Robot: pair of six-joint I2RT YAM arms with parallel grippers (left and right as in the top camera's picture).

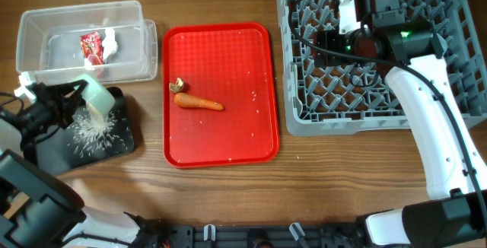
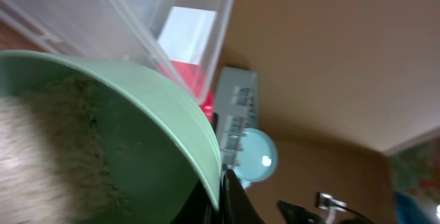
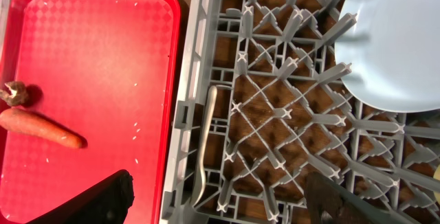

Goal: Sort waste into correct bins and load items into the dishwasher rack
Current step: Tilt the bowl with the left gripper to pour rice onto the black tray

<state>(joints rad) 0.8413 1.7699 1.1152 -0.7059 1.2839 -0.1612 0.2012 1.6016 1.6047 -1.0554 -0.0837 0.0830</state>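
Note:
My left gripper [image 1: 82, 102] is shut on the rim of the pale green bowl [image 1: 97, 96] and holds it tipped over the black tray [image 1: 125, 140], where white rice [image 1: 90, 130] lies. In the left wrist view the fingers [image 2: 223, 203] pinch the bowl's rim [image 2: 144, 128], and rice [image 2: 41, 148] is inside. The clear tub [image 1: 141, 46] holds the red wrapper [image 1: 91, 47] and the tissue [image 1: 111, 41]. The carrot [image 1: 199, 103] and the brown lump [image 1: 178, 86] lie on the red tray [image 1: 228, 58]. My right gripper [image 3: 220, 207] is open above the grey rack [image 1: 342, 107]. The rack holds the spoon [image 3: 206, 135] and the blue plate [image 3: 399, 45].
The red tray stands between the tub and the rack, with a few rice grains [image 3: 137, 133] on it. My right arm [image 1: 434, 111] stretches over the rack's right side. The rack's left edge [image 3: 184, 107] is close beside the red tray.

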